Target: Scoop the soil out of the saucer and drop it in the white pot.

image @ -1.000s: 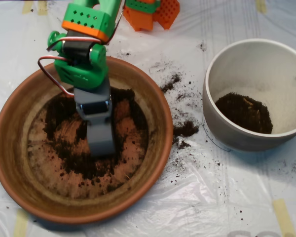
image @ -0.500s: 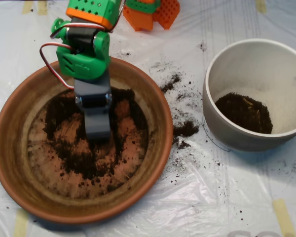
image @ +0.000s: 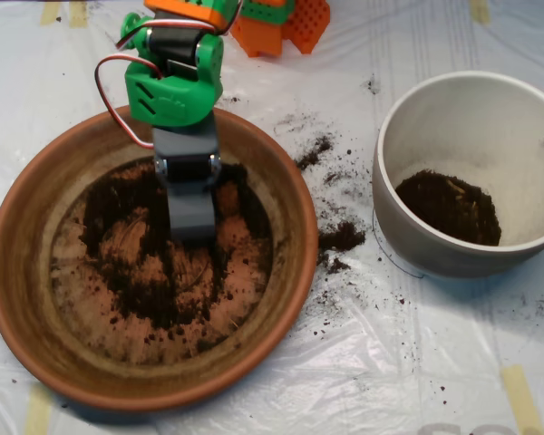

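Terracotta, wide and shallow, the saucer (image: pixel 36 299) fills the left half of the table, close to its left edge and reaching toward the near edge. Dark soil (image: pixel 154 290) lies thinly spread over its floor in broken patches, with bare orange clay showing between them. A grey scoop (image: pixel 192 213) on a green arm (image: pixel 174 86) comes in from the far edge and points down into the far part of the saucer; most of the soil lies in front of and to the left of its tip, and some sits just beside it on the right. Its two shells are still partly open and closing, though with no gap visible between them, and what is inside cannot be seen. Toward the right edge, well apart from the saucer, stands the white pot (image: pixel 412 240), with a dark heap of soil on its bottom. Between saucer and pot, spilled crumbs (image: pixel 340 237) are scattered over the clear plastic sheet (image: pixel 363 381) covering the table. No writing or label can be read anywhere.
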Controlling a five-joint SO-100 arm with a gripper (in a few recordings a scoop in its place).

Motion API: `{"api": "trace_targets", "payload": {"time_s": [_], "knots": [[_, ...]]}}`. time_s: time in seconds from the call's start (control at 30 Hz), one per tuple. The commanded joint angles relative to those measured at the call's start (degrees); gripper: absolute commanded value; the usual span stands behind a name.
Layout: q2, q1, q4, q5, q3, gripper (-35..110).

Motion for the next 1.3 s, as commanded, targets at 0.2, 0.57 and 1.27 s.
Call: {"api": "trace_targets", "payload": {"time_s": [0.2, 0.57, 1.27], "knots": [[5.3, 0.4, 2.3, -3.7, 0.9, 0], [20.0, -2.8, 9.1, 6.4, -5.3, -1], [22.4, -26.3, 36.1, 19.5, -43.4, -1]]}}
